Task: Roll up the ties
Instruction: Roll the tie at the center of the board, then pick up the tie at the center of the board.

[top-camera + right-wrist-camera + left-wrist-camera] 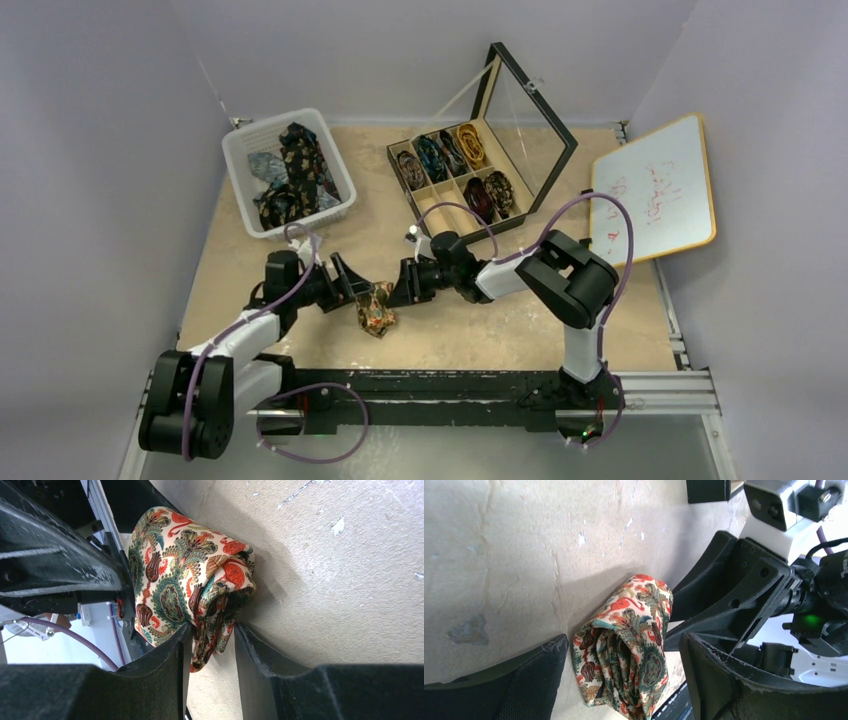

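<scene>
The right gripper (212, 630) has its jaws narrow, part open around a hanging edge of the tie (175, 580). The fabric doesn't fill the gap between the fingers (165, 670). The left gripper (624, 645) stands wide and straddles the same tie from the other side. One of its fingers (524, 680) is against the fabric and the other stands off it.

The tie is a cream, orange and green paisley, wound into a loose, fat bundle. It rests on the table (300, 240), nearer the arms than the box (545, 185) and a little to its left.

It looks light, soft and slippery, so the layers will likely slide and spring open if let go. The best grip is probably across the whole roll, squeezing all the layers together, not a pinch on one outer fold.

The box has its glass lid (525, 115) propped open. Its compartments hold several coils (470, 145), gold, blue, dark red and black. The near-left cell looks bare. Left of the box, a white basket (240, 150) holds a heap of loose ties (295, 165), mostly dark floral.
</scene>
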Motion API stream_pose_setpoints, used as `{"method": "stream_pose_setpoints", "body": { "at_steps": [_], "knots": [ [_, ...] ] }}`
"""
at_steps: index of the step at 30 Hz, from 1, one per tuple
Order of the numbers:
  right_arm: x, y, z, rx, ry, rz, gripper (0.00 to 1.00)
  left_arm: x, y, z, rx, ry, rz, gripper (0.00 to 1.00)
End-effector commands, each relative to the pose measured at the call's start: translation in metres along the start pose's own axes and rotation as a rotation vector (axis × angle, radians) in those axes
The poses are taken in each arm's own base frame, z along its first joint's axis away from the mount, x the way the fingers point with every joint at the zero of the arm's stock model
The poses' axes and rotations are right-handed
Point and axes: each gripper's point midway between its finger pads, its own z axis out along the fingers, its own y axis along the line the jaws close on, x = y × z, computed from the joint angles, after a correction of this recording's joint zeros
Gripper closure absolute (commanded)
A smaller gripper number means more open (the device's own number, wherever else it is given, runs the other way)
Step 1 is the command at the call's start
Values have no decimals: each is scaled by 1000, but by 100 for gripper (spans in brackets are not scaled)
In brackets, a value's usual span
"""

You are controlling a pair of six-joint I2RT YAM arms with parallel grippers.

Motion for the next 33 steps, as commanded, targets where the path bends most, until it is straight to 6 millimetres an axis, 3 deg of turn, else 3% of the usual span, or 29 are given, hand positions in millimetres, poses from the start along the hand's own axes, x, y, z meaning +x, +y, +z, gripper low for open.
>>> {"method": "stream_pose_setpoints", "body": {
  "at_steps": [1, 5, 9, 21, 33],
  "knots": [
    [7, -12, 2, 27, 15, 7, 61, -35, -10, -3, -39, -99, 96, 19],
    [5, -12, 2, 26, 10, 8, 61, -34, -9, 5, -19, -44, 112, 19],
    [4, -13, 3, 30, 10, 11, 61, -10, -6, 17, 65, 61, 55, 20],
    [5, -13, 2, 29, 5, 22, 62, 39, -14, -3, 181, 185, -56, 28],
    [7, -2, -2, -26, 13, -17, 62, 37, -21, -1, 244, 145, -106, 51]
  ]
}}
